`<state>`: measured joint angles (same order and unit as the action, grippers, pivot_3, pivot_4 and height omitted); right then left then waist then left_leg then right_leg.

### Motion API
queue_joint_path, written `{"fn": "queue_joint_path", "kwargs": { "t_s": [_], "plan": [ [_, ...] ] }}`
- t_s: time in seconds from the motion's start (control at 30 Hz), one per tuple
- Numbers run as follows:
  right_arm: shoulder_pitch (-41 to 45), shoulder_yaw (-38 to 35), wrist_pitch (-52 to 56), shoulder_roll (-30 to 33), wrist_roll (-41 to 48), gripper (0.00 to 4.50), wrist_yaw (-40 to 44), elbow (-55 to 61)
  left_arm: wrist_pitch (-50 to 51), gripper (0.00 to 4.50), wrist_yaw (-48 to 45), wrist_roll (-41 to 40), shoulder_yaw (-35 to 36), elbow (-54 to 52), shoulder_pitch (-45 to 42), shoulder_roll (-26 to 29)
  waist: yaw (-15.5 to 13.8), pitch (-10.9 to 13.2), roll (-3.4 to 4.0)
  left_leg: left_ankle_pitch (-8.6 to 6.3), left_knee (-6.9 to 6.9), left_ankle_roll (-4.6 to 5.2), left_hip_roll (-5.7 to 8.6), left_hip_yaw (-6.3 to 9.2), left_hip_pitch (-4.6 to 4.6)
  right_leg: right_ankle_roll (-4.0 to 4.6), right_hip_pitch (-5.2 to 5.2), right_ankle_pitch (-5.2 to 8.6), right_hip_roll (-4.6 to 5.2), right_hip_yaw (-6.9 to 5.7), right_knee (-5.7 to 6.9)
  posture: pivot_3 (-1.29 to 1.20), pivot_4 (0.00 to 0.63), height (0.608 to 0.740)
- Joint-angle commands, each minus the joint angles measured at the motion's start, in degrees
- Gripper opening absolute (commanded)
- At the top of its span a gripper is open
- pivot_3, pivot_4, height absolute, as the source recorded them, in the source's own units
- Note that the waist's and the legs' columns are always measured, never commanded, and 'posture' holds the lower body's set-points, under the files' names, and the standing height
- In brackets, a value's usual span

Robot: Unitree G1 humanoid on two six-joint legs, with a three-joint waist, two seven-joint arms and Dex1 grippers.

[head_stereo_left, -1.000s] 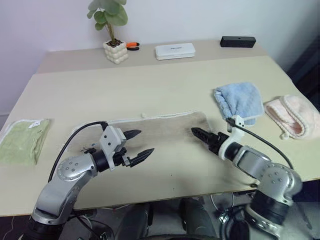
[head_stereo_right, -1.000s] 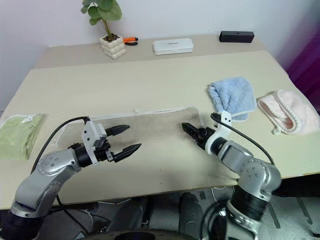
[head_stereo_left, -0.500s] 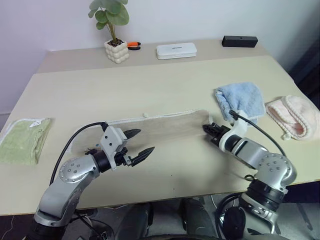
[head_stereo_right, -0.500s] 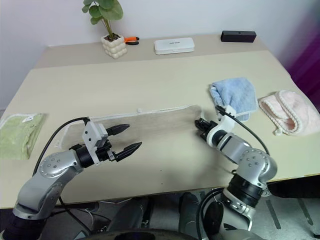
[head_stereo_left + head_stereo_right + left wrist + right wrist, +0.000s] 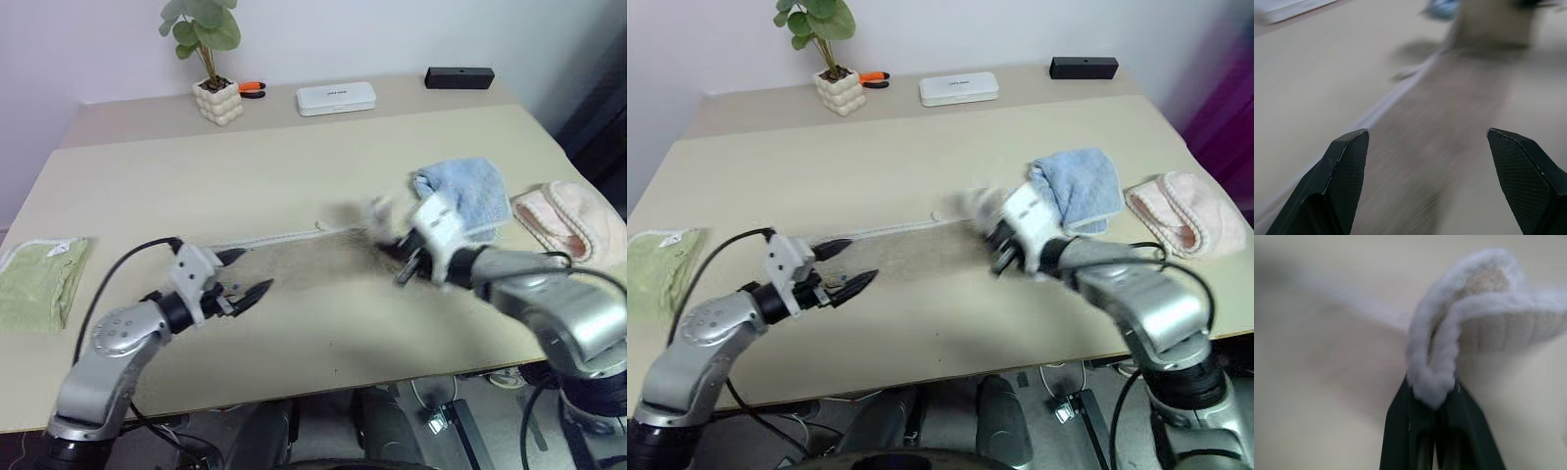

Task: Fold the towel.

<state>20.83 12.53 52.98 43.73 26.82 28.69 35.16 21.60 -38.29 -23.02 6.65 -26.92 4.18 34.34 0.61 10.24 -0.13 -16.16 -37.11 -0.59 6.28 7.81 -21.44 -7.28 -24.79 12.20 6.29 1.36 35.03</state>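
Towel: beige-grey strip lying along the table's near half, its right end lifted off the surface.
Right gripper: clamped on that end's whitish edging.
Left gripper: fingers spread wide, empty, low over the towel's left end.
Progress: one end picked up, lengthwise fold already laid; the fold across the length looks left to do.
Room: bare table behind; light blue towel just beside the raised end, green towel at the left edge.
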Motion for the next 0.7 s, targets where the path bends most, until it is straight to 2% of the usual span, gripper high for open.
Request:
{"fn": "queue_joint_path", "kwargs": {
  "t_s": [0.03,0.3,0.47,0.5,0.57,0.7],
  "plan": [
    [0.4,4.1,-5.5,-0.6,-5.2,0.03,1.7,-1.3,-1.2,3.94,-0.1,-0.2,1.8,-1.8,0.8,0.3,-0.5,0.0,-0.07,0.00,-0.04,0.00,0.07,0.01,-0.02,-0.01,0.01,0.00,0.08,-0.01,0.00,0.00,0.150,0.740],
    [1.9,6.2,-7.6,-7.9,-11.7,0.03,-1.3,-8.2,-0.2,3.94,1.4,0.0,0.9,-4.7,2.7,-0.7,-1.4,0.0,-0.21,-0.01,-0.08,0.01,0.11,0.08,0.00,0.00,0.06,0.00,0.10,-0.03,-0.04,0.00,0.150,0.740],
    [2.2,5.8,-6.6,-10.1,-12.1,0.03,0.2,-8.5,0.3,3.94,1.9,0.1,0.0,-5.0,2.6,-1.4,-1.3,0.0,-0.21,-0.02,-0.05,0.00,0.11,0.08,0.00,0.00,0.04,-0.01,0.09,-0.02,-0.04,0.00,0.150,0.740],
    [2.3,5.5,-6.3,-10.5,-11.8,0.58,0.5,-8.3,0.3,3.94,1.9,0.1,-0.1,-5.0,2.6,-1.4,-1.3,0.0,-0.21,-0.02,-0.04,0.00,0.11,0.08,0.00,0.00,0.04,-0.01,0.09,-0.03,-0.04,0.00,0.150,0.740],
    [2.2,4.7,-5.6,-11.0,-10.6,1.33,1.5,-7.2,0.2,3.94,2.0,0.1,-0.1,-5.0,2.7,-1.4,-1.3,0.0,-0.21,-0.02,-0.04,0.00,0.11,0.08,0.00,0.00,0.04,-0.01,0.09,-0.02,-0.04,0.00,0.150,0.740],
    [-0.3,-1.2,-6.5,-10.4,-4.4,3.43,6.2,-2.2,0.2,3.94,2.4,-0.1,0.8,-4.9,3.9,-1.2,-1.3,0.0,-0.21,-0.02,-0.02,0.01,0.11,0.08,-0.01,0.00,0.04,0.00,0.09,-0.03,-0.05,0.00,0.150,0.740]
  ]
}}
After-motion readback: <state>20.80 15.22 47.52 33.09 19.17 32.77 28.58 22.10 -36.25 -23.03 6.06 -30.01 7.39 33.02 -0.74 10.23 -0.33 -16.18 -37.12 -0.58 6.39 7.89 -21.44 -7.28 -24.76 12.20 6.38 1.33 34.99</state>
